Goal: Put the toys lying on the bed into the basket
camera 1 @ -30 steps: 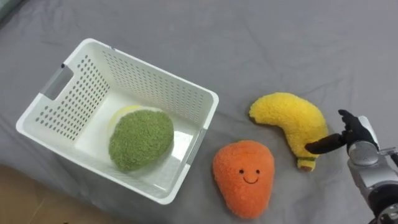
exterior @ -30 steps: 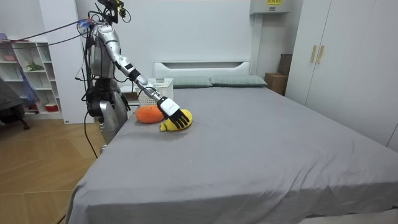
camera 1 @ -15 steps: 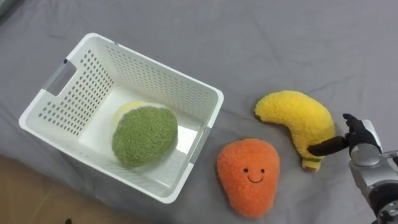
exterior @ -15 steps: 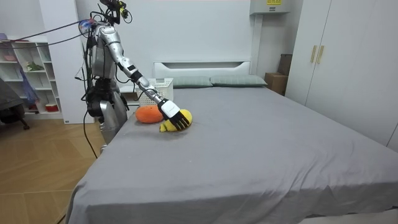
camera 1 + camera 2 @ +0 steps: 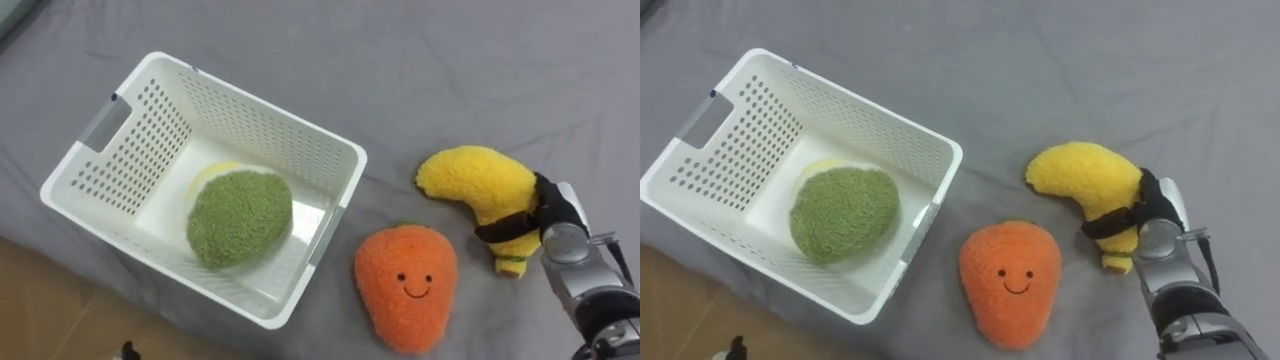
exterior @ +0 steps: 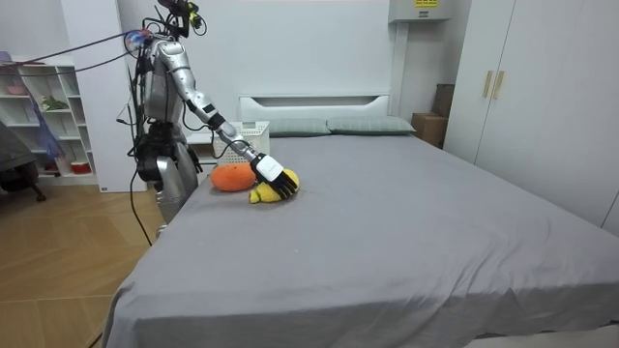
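Open round the lower end of the yellow banana plush (image 5: 475,185), my right hand (image 5: 556,206) had its dark fingers (image 5: 505,226) curled across the toy's body. The banana was fluffy and curved, and it lay on the bed (image 5: 450,60) with its fat end pointing away from me. Just beside it, nearer my body, sat an orange carrot plush (image 5: 405,285) with a small stitched smile, face up. To my left stood a white perforated basket (image 5: 260,105) with a handle slot in its left short wall. A round green plush (image 5: 240,217) with a pale yellow edge lay inside it. The carrot was close to the basket's corner but apart from it.

The bed was covered by a plain grey sheet, and two pillows (image 6: 363,126) lay at its head. A pale wardrobe (image 6: 522,87) stood at the room view's right, an open shelf (image 6: 48,116) at its left, and the floor (image 6: 58,271) was wooden. I stood at the bedside near the headboard, my right arm stretched out and down over the mattress.
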Robot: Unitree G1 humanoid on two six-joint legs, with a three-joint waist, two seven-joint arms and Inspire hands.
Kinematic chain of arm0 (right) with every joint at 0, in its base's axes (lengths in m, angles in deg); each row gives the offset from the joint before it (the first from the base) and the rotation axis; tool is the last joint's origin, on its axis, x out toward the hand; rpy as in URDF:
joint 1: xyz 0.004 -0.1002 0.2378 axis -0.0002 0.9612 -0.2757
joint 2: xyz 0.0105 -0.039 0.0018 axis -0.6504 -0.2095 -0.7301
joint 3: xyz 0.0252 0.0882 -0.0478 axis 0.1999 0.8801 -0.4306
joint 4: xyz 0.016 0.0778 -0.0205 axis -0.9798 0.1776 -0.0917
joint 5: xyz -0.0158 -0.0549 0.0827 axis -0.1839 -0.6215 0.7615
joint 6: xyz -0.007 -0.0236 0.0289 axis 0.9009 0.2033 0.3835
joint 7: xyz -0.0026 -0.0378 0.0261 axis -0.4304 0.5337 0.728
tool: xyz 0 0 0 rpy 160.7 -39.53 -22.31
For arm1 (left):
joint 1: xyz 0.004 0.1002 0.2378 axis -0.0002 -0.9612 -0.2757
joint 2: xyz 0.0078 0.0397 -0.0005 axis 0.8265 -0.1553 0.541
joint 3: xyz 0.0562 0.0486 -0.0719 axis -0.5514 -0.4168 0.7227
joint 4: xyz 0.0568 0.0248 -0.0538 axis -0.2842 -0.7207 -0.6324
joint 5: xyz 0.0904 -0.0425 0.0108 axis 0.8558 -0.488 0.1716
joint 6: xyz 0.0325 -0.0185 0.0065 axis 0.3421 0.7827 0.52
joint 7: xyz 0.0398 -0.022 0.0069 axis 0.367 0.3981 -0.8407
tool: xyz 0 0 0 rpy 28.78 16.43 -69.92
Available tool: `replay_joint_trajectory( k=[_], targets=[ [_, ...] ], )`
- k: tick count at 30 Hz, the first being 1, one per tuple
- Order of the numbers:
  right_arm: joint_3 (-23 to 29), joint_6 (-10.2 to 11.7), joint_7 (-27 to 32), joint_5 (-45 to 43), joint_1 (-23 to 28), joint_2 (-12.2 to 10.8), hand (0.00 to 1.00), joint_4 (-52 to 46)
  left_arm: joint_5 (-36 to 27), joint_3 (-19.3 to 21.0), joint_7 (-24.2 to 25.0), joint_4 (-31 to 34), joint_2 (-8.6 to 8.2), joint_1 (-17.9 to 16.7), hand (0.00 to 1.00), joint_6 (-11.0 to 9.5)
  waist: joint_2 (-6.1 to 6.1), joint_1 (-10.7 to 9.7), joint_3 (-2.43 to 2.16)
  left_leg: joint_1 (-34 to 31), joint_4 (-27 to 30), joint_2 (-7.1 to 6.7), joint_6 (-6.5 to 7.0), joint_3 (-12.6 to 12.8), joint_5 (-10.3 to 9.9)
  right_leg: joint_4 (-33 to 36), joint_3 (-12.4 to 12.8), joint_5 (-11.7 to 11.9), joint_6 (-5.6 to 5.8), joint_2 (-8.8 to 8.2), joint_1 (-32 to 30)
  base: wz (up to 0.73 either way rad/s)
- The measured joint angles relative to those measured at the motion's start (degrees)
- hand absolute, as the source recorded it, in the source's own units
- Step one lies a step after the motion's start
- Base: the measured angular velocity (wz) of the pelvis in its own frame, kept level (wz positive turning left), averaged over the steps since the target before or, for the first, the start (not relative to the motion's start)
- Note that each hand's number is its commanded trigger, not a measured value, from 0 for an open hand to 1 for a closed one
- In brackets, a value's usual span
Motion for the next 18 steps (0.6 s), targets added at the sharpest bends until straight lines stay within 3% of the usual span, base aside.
replay_joint_trajectory(
  k=[2, 14, 18],
  targets=[
    [-0.1, 0.0, 0.0, 0.0, 0.0, -0.1, 1.00, 0.0, 0.0, -0.1, 0.1, -0.1, -0.01, 0.0, 0.00, 0.0, 0.00, 0.0, 0.00, 0.0, 0.0, -0.02, -0.05, 0.0, 0.1, 0.0, 0.0, 0.0, 0.00, -0.01, 0.0, 0.00],
    [-2.0, 0.5, 0.8, 0.1, -0.2, -0.1, 1.00, 0.0, 0.1, -0.3, 0.1, -1.2, -0.02, -0.2, 0.00, 0.1, 0.53, 0.3, -0.01, -0.1, -0.1, -0.01, -0.34, -0.2, 0.9, 0.1, -0.3, 0.1, -0.25, 0.03, 0.0, 0.00],
    [-2.8, 0.5, -0.2, 0.1, -0.1, -0.1, 1.00, 0.0, 0.1, -0.3, 0.1, -1.2, -0.02, -0.1, 0.00, 0.0, 0.98, 1.4, -0.28, 0.0, -0.1, 0.00, -0.36, -0.2, 0.9, 0.1, -0.3, 0.2, -0.28, 0.02, 0.1, 0.00]
  ],
)
